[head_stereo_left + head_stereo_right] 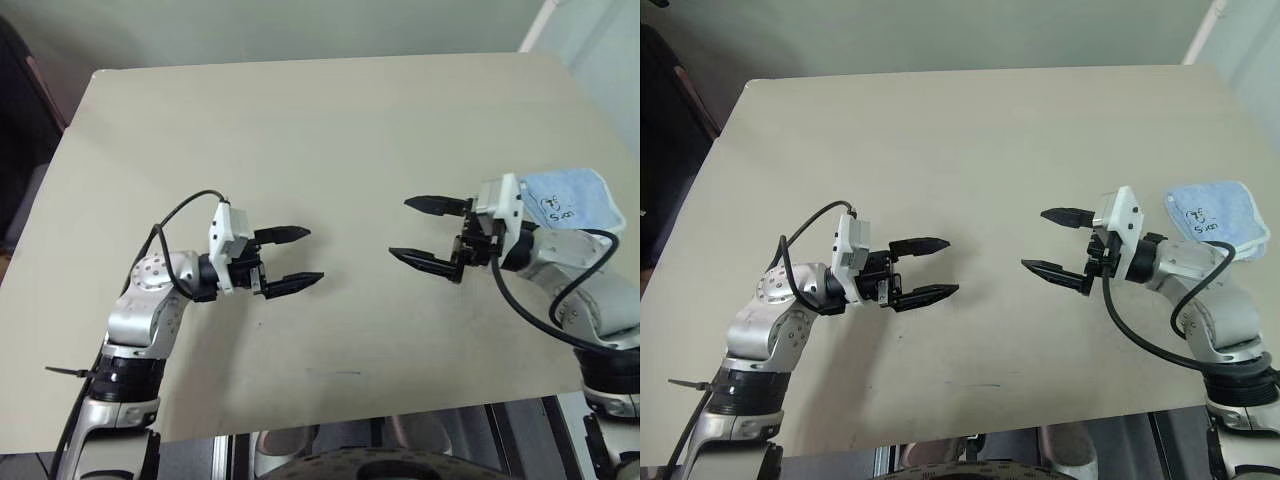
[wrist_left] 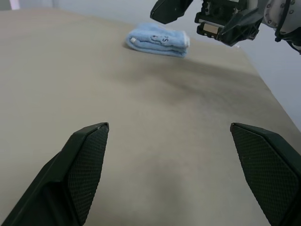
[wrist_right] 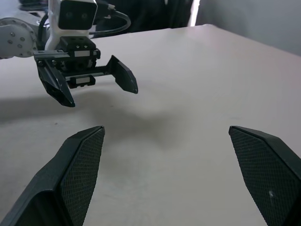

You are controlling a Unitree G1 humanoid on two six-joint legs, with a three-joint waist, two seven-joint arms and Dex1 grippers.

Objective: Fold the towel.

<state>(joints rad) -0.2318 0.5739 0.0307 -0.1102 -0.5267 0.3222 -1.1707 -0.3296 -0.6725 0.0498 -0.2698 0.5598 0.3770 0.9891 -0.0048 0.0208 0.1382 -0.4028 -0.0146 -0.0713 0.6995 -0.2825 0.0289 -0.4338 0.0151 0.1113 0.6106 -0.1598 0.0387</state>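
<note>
The towel (image 1: pixel 1220 212) is a light-blue cloth lying folded into a small bundle near the table's right edge, with a dark embroidered mark on top; it also appears as the towel (image 2: pixel 157 40) in the left wrist view. My right gripper (image 1: pixel 1052 242) hangs open above the table just left of the towel, pointing toward the middle, and its arm covers the bundle's near edge. My left gripper (image 1: pixel 935 268) is open too, over the table's left half, pointing at the right one. Neither holds anything.
The beige table (image 1: pixel 320 130) stretches bare behind and between the grippers. Its front edge (image 1: pixel 360 418) runs close below both arms. A dark piece of furniture (image 1: pixel 20 120) stands off the left side.
</note>
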